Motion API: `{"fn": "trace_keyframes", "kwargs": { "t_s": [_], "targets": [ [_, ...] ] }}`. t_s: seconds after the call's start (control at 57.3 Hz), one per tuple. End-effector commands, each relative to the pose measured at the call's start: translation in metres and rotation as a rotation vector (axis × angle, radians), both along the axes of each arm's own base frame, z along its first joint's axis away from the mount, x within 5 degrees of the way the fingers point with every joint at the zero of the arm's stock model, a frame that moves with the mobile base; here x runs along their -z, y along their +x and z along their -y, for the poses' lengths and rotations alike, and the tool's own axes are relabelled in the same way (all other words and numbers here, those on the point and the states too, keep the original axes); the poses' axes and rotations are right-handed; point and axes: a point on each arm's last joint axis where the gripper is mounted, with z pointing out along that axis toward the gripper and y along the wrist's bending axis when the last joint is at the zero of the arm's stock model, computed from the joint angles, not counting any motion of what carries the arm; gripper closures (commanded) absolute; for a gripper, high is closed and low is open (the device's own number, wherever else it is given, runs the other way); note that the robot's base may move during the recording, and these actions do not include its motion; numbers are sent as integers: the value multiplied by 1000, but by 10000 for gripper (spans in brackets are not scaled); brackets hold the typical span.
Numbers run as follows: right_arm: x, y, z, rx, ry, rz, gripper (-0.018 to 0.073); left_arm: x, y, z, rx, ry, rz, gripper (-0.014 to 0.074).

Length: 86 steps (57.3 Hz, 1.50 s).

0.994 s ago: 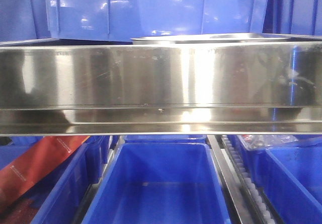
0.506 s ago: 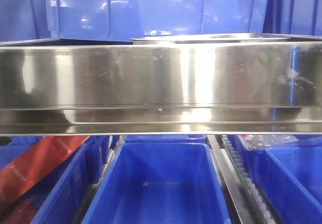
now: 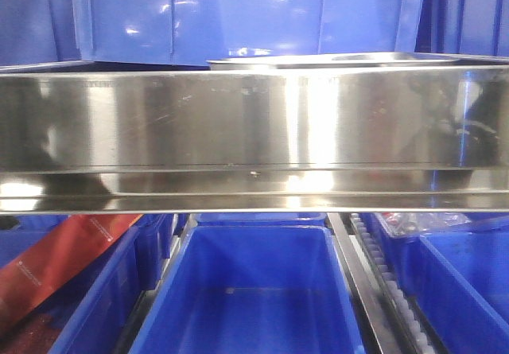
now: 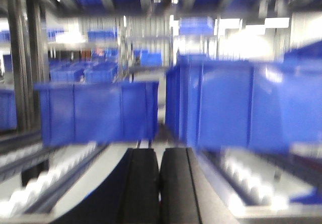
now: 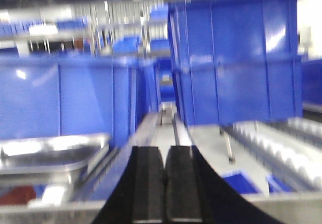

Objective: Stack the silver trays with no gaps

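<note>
**Two pincers shut, nothing gripped**

The left pincer (image 4: 159,183) has its black pads pressed together with nothing between them. It points along a lane toward blue bins (image 4: 98,110), with pale rollers (image 4: 45,189) at its left. That view is blurred. The right pincer (image 5: 164,183) is likewise closed and empty. A silver tray (image 5: 50,156) lies low to its left, apart from the pads, in front of a wall of bins. In the front view, the thin rim of a silver tray (image 3: 334,60) shows just above a broad steel rail (image 3: 254,123). Whether one tray or several lie there cannot be told. Below the rail, a red packet (image 3: 48,266) rests in the left bin.
</note>
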Motion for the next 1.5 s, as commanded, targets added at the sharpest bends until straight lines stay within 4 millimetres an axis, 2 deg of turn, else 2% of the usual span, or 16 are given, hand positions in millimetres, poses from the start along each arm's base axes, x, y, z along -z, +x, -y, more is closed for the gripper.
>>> {"fn": "trace_keyframes", "kwargs": {
  "t_s": [0.0,0.122,0.244,0.349,0.453,0.628,0.732,0.837,0.942,1.029,1.099,1.273,1.413,1.482],
  "targets": [
    [-8,-2,0,9,-8,57,640,-22,-6,-2,24,-124,44,603],
    [-22,-5,0,3,-7,60,640,-52,-16,-3,22,-124,-6,603],
    [-51,-15,-4,-21,-4,-12,640,-90,-31,-5,17,-113,-89,606],
    [-77,-30,-8,-45,-3,-103,640,-116,-31,-6,9,-99,-161,606],
    [-93,-43,-11,-66,-1,-221,640,-140,-17,-3,14,-103,-237,606],
    [-115,-34,-11,-78,10,-355,640,-161,28,5,20,-92,-499,606],
    [-137,-18,-10,-87,23,-413,640,-165,60,10,12,-62,-668,607],
    [-153,5,-8,-99,37,-566,640,-167,89,16,23,-48,-774,614],
    [-163,33,-6,-112,55,-733,640,-169,113,25,65,-47,-835,614],
    [-171,61,-5,-141,71,-825,640,-166,132,42,128,-12,-881,614],
    [-177,82,-7,-188,77,-855,640,-163,146,63,198,30,-917,614],
    [-183,134,-19,-309,70,-940,640,-155,174,133,372,121,-987,614],
    [-189,170,-33,-346,-30,-987,638,-155,199,182,393,162,-1036,614],
    [-189,187,-39,-347,-56,-1017,638,-152,212,196,357,175,-1072,614]
  ]
}}
